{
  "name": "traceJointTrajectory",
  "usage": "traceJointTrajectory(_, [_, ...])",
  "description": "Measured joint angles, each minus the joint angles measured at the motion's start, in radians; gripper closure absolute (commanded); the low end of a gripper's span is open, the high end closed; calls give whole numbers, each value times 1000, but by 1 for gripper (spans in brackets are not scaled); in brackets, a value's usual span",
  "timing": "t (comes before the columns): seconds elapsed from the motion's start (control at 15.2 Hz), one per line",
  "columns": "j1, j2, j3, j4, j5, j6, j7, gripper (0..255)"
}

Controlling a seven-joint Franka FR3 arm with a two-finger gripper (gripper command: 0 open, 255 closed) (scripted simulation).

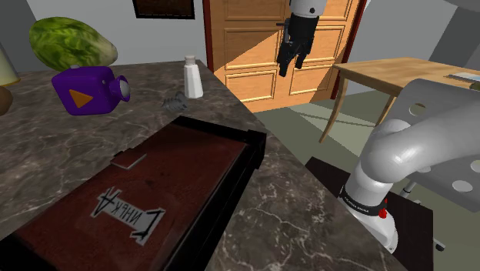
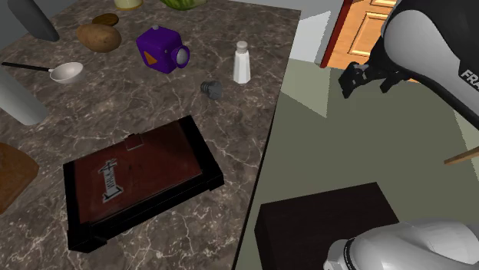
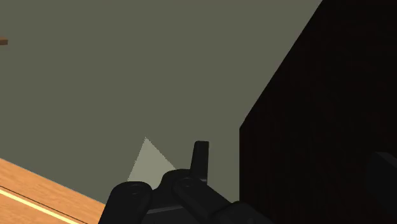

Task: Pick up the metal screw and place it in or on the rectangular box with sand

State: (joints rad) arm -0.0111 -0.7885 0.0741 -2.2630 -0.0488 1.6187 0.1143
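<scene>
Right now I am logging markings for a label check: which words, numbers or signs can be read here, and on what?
"FR": white letters on the arm, on its dark shell, cut off at the picture's edge.
Orange triangle, no text: on the purple container.
White label on the box: dark letters and a figure, unreadable.
Print on the black ring at the arm's foot: too small.

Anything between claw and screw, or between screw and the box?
White bottle stands close beside the screw, roughly toward the claw, which hangs beyond the counter edge; a low approach might clip it. Screw to box: bare counter only.
</scene>
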Motion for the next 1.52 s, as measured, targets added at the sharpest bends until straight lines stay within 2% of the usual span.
traceJointTrajectory(0.2, [6,27,23,24,16,-4,25,0])
traceJointTrajectory(0.79, [43,214,187,185,106,-15,208,0])
traceJointTrajectory(1.19, [58,378,302,344,132,-30,344,0])
traceJointTrajectory(1.52, [70,547,395,518,113,-53,461,0])
